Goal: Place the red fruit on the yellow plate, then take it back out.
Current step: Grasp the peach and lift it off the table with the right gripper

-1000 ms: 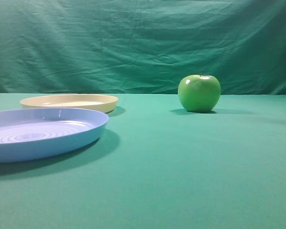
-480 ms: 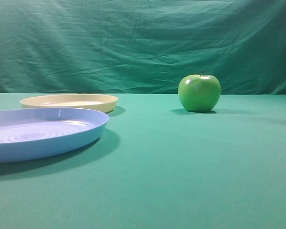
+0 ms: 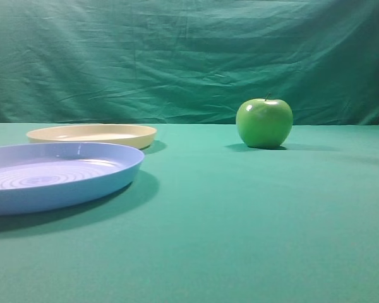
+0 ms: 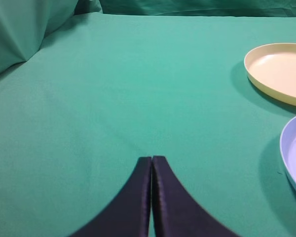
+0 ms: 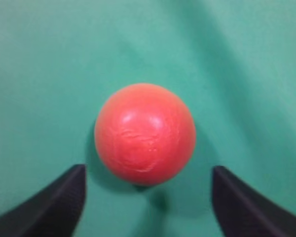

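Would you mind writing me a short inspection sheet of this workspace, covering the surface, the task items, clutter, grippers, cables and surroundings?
Surface: table covered in green cloth, lightly creased.
Red fruit: resting on the cloth, ungripped, in the right wrist view; only a sliver shows at the right edge of the high view.
Yellow plate: on the cloth at left, nothing seen in it.
Clutter: blue plate in front of the yellow one; green apple upright toward the back right.
Left gripper: shut, holding nothing, over bare cloth.
Right gripper: open, fingers on either side of the fruit, not touching it.
Cables: nothing seen.
Surroundings: wrinkled green backdrop behind the table.
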`<action>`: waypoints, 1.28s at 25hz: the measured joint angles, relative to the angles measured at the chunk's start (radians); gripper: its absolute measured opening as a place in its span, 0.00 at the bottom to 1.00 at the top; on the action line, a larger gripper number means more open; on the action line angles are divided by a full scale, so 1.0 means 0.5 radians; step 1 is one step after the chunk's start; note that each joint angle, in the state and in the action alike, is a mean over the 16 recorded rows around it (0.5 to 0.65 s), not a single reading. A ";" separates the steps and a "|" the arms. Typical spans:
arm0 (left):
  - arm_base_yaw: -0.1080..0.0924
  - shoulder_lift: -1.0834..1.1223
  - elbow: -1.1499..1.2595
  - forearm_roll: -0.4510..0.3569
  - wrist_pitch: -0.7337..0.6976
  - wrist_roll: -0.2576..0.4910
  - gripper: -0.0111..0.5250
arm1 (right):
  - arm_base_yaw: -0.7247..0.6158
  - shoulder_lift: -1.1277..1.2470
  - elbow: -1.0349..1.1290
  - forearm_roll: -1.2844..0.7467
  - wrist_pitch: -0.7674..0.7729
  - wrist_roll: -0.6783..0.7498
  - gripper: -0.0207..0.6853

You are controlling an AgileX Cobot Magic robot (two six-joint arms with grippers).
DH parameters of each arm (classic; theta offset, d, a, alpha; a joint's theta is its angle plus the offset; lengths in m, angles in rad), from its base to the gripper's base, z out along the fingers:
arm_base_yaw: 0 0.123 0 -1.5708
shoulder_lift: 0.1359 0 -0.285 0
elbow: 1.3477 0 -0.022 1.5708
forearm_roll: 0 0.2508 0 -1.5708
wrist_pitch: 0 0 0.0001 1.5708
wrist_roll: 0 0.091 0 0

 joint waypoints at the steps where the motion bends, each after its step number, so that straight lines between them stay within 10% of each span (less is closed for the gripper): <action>1: 0.000 0.000 0.000 0.000 0.000 0.000 0.02 | 0.000 0.027 0.000 0.002 -0.017 0.002 0.74; 9: 0.000 0.000 0.000 0.000 0.000 0.000 0.02 | 0.000 0.218 -0.008 0.032 -0.149 0.010 0.91; 25: 0.000 0.000 0.000 0.000 0.000 0.000 0.02 | 0.016 0.406 -0.419 0.104 -0.076 -0.030 0.35; 32: 0.000 0.000 0.000 0.000 0.000 0.000 0.02 | 0.137 0.481 -0.968 0.134 0.039 -0.067 0.28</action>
